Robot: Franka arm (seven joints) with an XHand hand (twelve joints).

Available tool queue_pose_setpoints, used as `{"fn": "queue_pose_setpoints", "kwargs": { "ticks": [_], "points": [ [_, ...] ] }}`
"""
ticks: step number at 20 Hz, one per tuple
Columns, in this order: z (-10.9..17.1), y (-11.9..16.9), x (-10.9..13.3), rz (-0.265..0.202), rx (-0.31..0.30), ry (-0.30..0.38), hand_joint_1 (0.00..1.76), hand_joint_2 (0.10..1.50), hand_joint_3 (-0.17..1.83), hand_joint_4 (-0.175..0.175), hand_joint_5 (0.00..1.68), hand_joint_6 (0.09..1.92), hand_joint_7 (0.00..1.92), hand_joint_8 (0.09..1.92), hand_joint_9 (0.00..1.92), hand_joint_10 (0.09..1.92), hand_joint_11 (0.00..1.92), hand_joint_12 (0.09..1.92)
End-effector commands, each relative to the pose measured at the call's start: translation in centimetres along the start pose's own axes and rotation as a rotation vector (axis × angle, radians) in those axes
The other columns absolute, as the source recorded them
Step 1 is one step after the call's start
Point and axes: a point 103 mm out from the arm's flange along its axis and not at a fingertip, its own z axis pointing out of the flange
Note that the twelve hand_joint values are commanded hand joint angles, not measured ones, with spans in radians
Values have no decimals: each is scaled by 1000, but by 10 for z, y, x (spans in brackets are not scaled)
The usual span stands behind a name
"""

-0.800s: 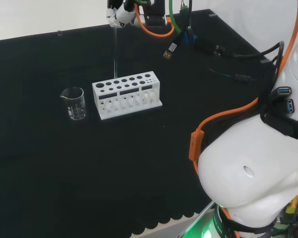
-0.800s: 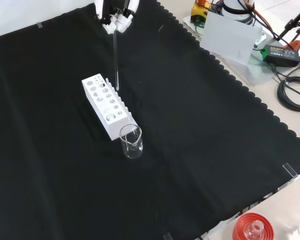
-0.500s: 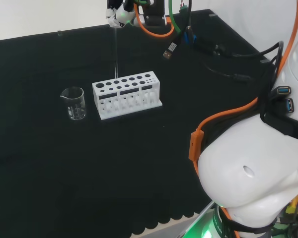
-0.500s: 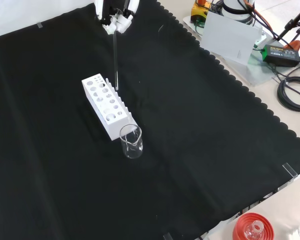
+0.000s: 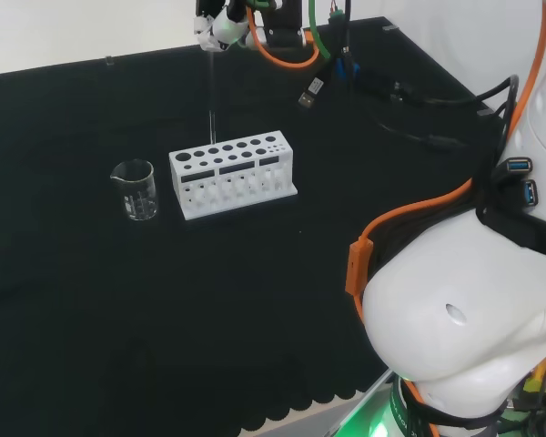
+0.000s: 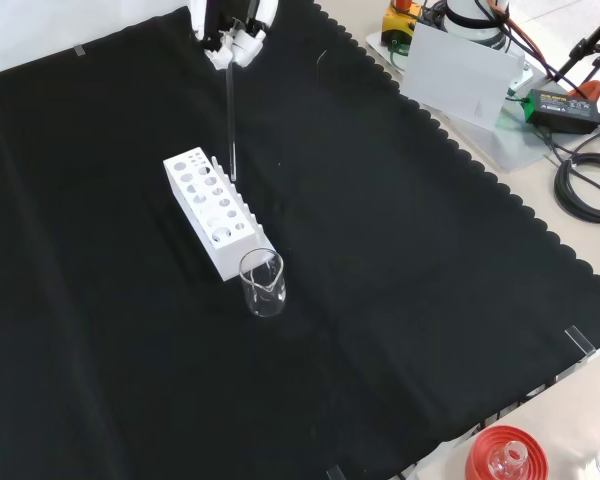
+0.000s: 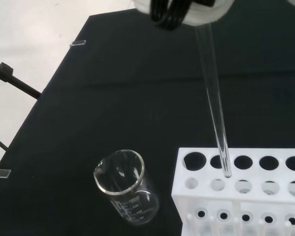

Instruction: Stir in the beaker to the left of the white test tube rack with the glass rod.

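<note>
A thin glass rod (image 5: 210,91) hangs upright from the hand (image 5: 220,25), whose fingers are pinched on its top end. In the front view the hand (image 6: 230,42) is at the top edge and the rod (image 6: 230,125) ends just above the far end of the white test tube rack (image 6: 212,210). The wrist view shows the rod (image 7: 215,105) with its tip over the rack's (image 7: 241,196) back row of holes. An empty clear beaker (image 5: 136,189) stands left of the rack (image 5: 232,175) in the head view. In the front view the beaker (image 6: 262,284) is at the rack's near end, as it also appears in the wrist view (image 7: 125,189).
Loose cables and a plug (image 5: 313,88) hang from the robot's arm, above the cloth. Off the cloth's scalloped edge are a grey box (image 6: 460,72), a power adapter (image 6: 558,105) and a red ribbed stand (image 6: 505,455) holding a flask.
The hand and rod have not moved. The beaker and rack have not moved.
</note>
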Motion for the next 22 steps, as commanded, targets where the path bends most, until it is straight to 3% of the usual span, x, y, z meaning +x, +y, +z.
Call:
{"fn": "queue_pose_setpoints", "kwargs": {
  "ticks": [1,10,22],
  "points": [
    [-2,8,8,-40,10,-9,1301,855,423,-175,1043,702,1182,1035,1751,565,1610,692],
    [4,23,40,-136,48,-12,1301,850,431,-175,1045,701,1184,1034,1753,563,1611,692],
    [15,40,90,-184,60,17,1302,841,446,-175,1049,700,1187,1032,1759,562,1614,693]
  ]
}}
